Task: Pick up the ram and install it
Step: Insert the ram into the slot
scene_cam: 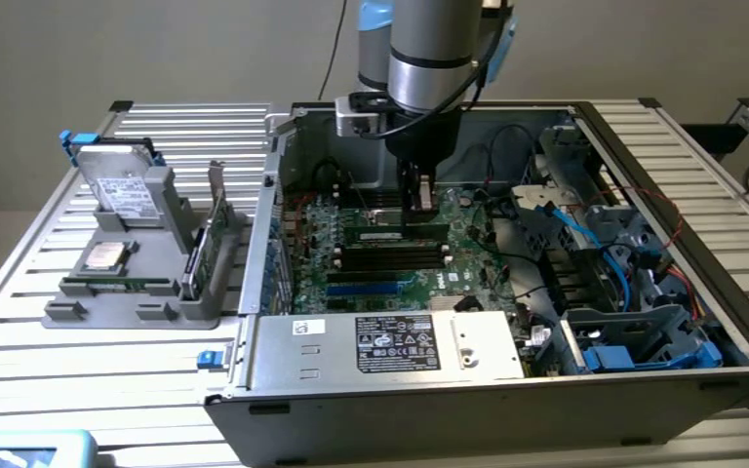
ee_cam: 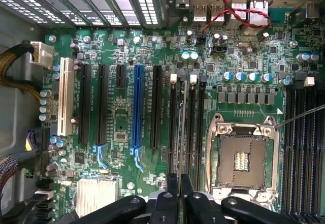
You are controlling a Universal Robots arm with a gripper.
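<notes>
This is a robot lab or workshop: in the exterior view an open computer case (scene_cam: 348, 400) lies on a table of aluminium bars (scene_cam: 36, 331), with a grey holder of computer parts (scene_cam: 153, 314) at the left and a robot arm (scene_cam: 433, 49) at top centre.

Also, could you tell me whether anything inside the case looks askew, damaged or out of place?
Nothing looks damaged or spilled. The ram, clamped in the gripper, stands edge-on in line with the black slots, not askew. The processor socket beside them sits empty, its pins bare.
</notes>
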